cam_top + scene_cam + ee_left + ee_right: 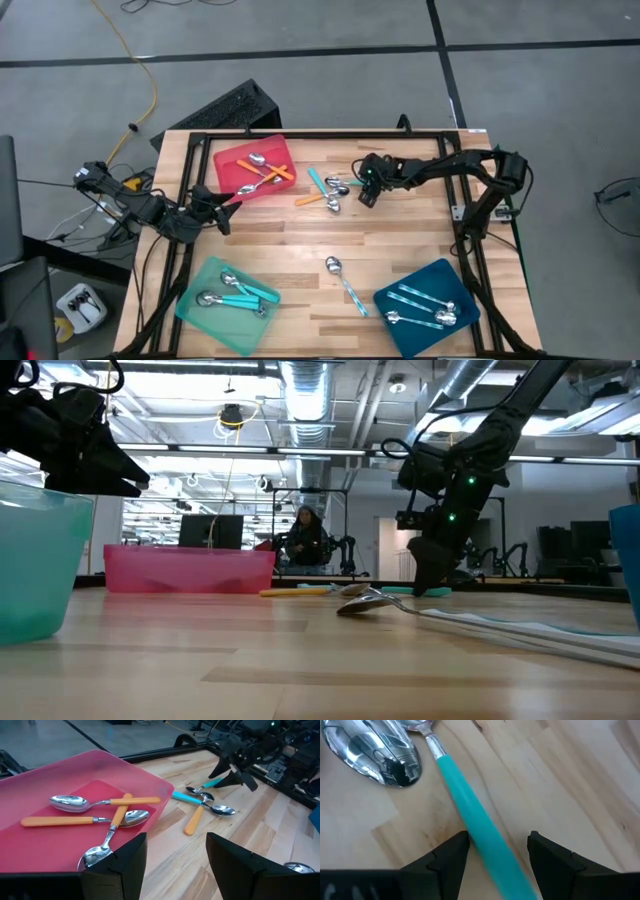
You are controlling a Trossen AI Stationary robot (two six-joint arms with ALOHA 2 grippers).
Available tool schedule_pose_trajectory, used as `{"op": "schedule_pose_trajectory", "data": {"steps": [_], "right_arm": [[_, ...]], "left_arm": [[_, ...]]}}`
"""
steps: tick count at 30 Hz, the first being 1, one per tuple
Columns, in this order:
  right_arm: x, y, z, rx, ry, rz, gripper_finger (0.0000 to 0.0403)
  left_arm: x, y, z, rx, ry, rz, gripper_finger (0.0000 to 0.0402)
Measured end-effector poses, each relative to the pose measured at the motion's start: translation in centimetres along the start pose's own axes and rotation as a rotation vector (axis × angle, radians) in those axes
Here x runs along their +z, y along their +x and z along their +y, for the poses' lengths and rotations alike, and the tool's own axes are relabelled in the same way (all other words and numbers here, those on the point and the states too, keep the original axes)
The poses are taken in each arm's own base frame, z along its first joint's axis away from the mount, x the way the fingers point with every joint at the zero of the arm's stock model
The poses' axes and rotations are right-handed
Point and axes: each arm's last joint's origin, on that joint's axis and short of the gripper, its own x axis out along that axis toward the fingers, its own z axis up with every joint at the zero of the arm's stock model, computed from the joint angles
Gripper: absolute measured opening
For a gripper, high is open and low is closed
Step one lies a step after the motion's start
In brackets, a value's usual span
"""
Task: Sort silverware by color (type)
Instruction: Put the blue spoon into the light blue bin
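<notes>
While my left gripper [176,865] waits open beside the red tray [232,160], my right gripper [498,854] straddles a turquoise spoon [470,815], jaws wide, nothing gripped.

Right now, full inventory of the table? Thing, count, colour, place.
Red tray: one, far left; three orange-handled spoons in it.
Mint tray: one, near left; turquoise-handled spoons inside, count unclear.
Blue tray: one, near right; pale patterned spoons inside.
Loose cluster: orange and turquoise spoons, far centre.
Pale-handled spoon: one, near centre.
Person: one, room behind.
Left gripper: open, beside red tray.
Right gripper: open, straddling turquoise handle.
</notes>
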Motion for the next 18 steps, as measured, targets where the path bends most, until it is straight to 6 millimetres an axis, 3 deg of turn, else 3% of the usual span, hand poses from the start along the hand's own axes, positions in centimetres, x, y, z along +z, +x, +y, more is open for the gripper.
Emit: {"op": "schedule_pose_trajectory", "data": {"steps": [9, 18], "right_arm": [[-0.2, -1.1, 2.0, 0.077, 0.097, 0.000, 0.0206], [0.7, -2.5, 4.6, 0.183, 0.049, -0.026, 0.0195]], "left_arm": [[0.0, 0.0, 0.0, 0.000, 0.001, 0.000, 0.0190], [0.0, 0.0, 0.0, 0.000, 0.001, 0.000, 0.0190]]}}
